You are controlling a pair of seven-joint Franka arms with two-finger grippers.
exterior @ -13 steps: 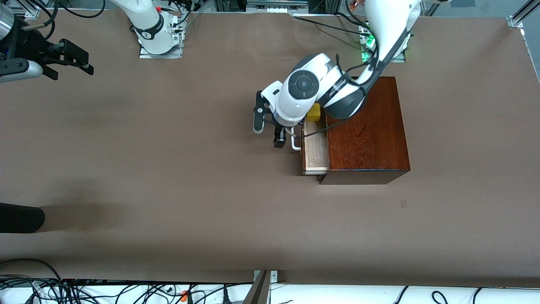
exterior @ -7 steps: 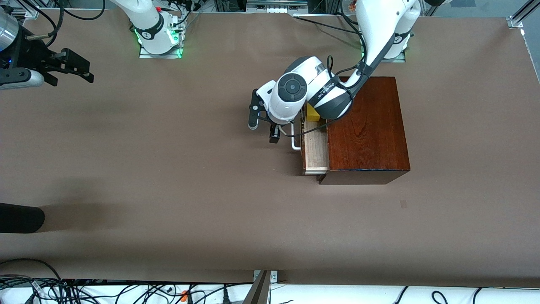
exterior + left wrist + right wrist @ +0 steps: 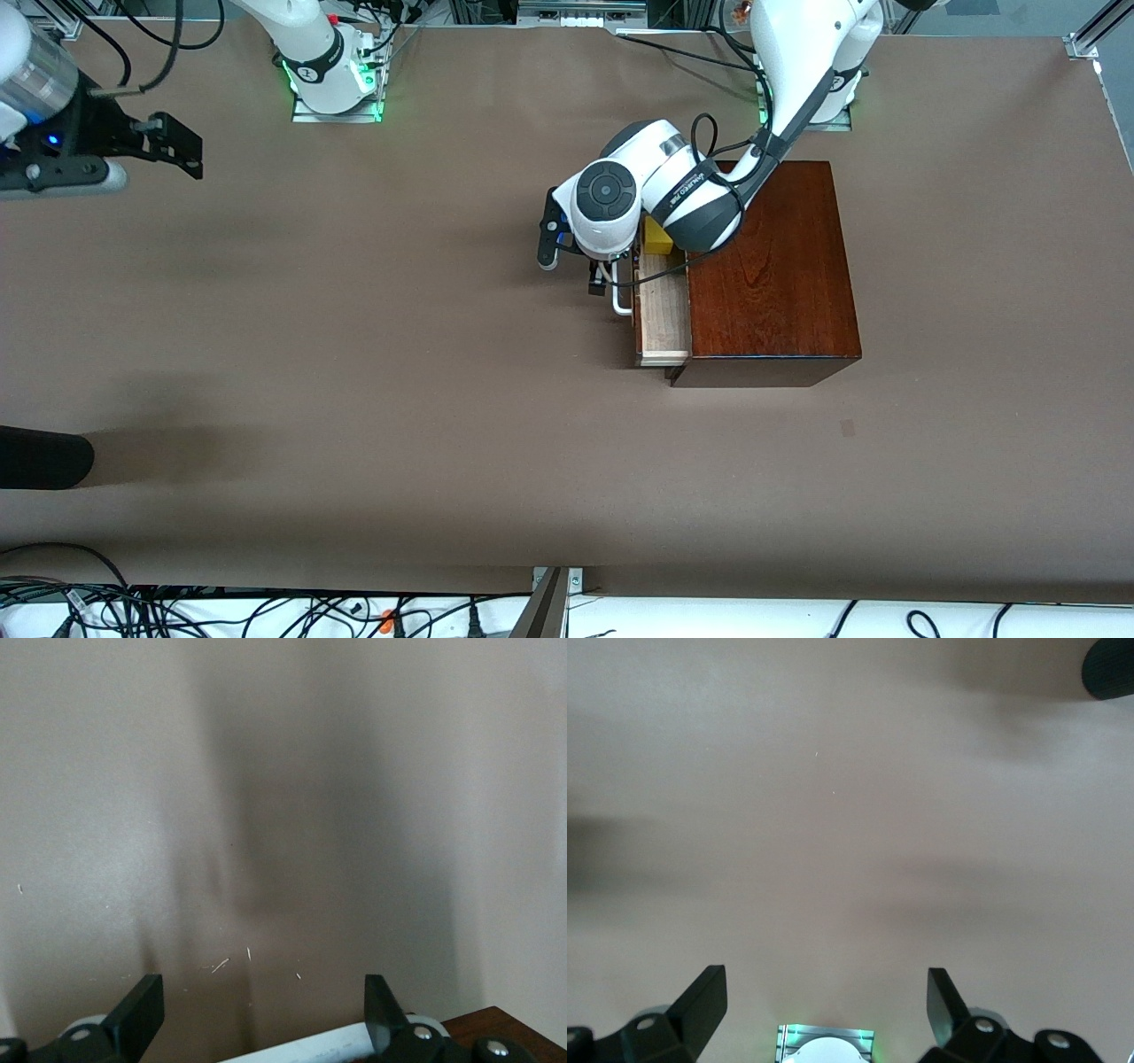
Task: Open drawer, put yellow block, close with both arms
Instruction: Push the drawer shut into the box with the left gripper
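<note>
The reddish-brown box (image 3: 771, 266) stands toward the left arm's end of the table. Its drawer (image 3: 664, 323) is pulled partly out, pale tray showing, white handle (image 3: 622, 301) at its front. The yellow block (image 3: 656, 236) lies in the tray, partly hidden under the left arm. My left gripper (image 3: 574, 268) is open just in front of the handle. In the left wrist view its gripper (image 3: 257, 1019) has the white handle (image 3: 319, 1047) between its spread fingers, not clamped. My right gripper (image 3: 168, 146) is open and empty, up over the right arm's end of the table, waiting; the right wrist view (image 3: 824, 1010) shows bare table under it.
A black rounded object (image 3: 40, 456) lies at the table's edge at the right arm's end, also in the right wrist view (image 3: 1109, 669). The right arm's base (image 3: 332, 84) glows green. Cables run along the edge nearest the front camera.
My left gripper has drawn in closer to the drawer handle and turned a little. The drawer and block have not moved. My right gripper has shifted slightly.
</note>
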